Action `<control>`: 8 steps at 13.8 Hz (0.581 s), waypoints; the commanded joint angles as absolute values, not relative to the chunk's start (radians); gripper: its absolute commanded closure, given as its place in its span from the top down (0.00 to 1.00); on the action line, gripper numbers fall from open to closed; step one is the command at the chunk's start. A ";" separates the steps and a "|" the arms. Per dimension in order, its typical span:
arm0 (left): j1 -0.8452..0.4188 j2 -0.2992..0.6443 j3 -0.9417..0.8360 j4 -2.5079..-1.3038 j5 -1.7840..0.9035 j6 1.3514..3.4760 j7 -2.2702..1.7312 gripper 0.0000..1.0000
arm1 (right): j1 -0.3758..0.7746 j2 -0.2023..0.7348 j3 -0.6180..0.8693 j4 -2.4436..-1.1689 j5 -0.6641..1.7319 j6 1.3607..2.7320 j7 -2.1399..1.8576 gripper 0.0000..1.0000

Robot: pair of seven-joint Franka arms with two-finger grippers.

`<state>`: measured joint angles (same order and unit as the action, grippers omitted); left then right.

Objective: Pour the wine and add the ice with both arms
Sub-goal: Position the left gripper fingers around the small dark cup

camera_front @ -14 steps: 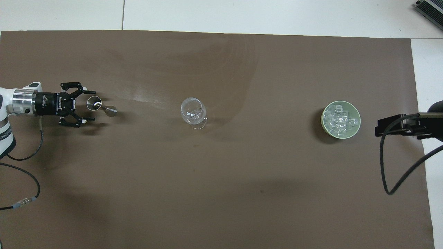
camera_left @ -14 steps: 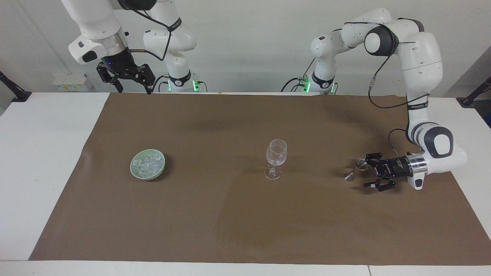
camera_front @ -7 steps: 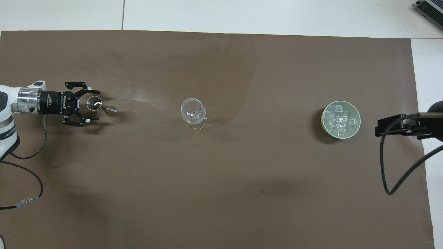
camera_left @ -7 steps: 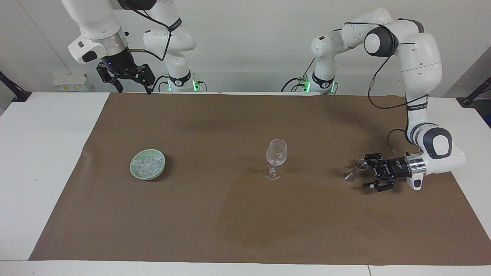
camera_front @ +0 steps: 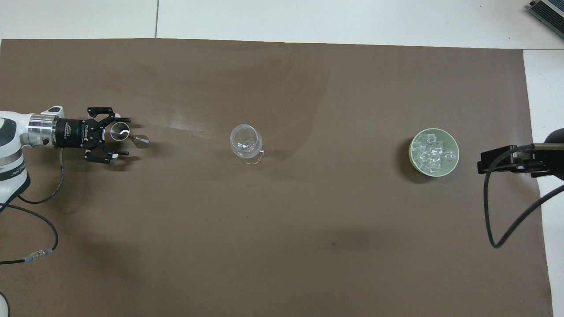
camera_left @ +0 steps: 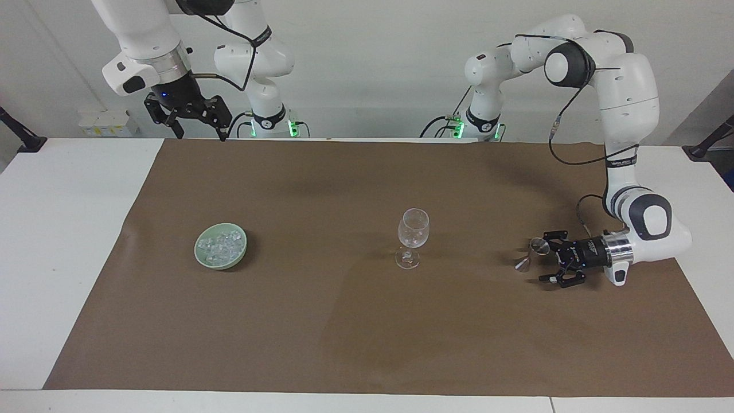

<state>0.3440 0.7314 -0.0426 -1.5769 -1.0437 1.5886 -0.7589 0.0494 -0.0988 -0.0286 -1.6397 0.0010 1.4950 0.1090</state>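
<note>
A clear stemmed wine glass [camera_left: 413, 230] [camera_front: 246, 142] stands mid-table on the brown mat. The ice [camera_left: 222, 244] [camera_front: 432, 150] lies heaped in a pale green bowl [camera_left: 202, 256] [camera_front: 413, 162] toward the right arm's end. Toward the left arm's end stands a small silvery measuring cup [camera_left: 530, 254] [camera_front: 128, 135]. My left gripper [camera_left: 545, 259] [camera_front: 126, 136] lies level just above the mat, open, with a finger on each side of the cup's upper part. My right gripper [camera_left: 200, 135] hangs high over the mat's edge by its base, open and empty. No wine shows.
The brown mat [camera_left: 367, 332] covers most of the white table [camera_left: 63, 241]. A black cable [camera_front: 493, 207] loops from the right arm over the mat's corner. The left arm's cable [camera_front: 39, 220] trails over the mat near its wrist.
My left gripper has barely moved, and its open fingers still flank the measuring cup. The right arm has stayed where it was.
</note>
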 commanded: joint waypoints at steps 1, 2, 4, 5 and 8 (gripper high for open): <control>0.336 0.732 -0.035 -1.582 -1.063 1.583 -0.752 1.00 | 0.049 -0.115 -0.032 -1.657 0.018 1.493 0.087 1.00; 0.336 0.732 -0.035 -1.582 -1.063 1.579 -0.752 1.00 | 0.049 -0.115 -0.032 -1.657 0.018 1.493 0.087 1.00; 0.334 0.732 -0.037 -1.582 -1.065 1.575 -0.752 1.00 | 0.049 -0.115 -0.032 -1.657 0.018 1.494 0.087 1.00; 0.334 0.732 -0.040 -1.582 -1.065 1.575 -0.752 1.00 | 0.049 -0.115 -0.032 -1.657 0.018 1.493 0.087 1.00; 0.331 0.732 -0.048 -1.582 -1.065 1.574 -0.752 0.96 | 0.051 -0.115 -0.032 -1.657 0.018 1.493 0.087 1.00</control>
<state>0.3435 0.7314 -0.0536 -1.5769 -1.0437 1.5841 -0.7588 0.0494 -0.0988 -0.0286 -1.6397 0.0010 1.4950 0.1090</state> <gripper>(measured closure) 0.018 0.000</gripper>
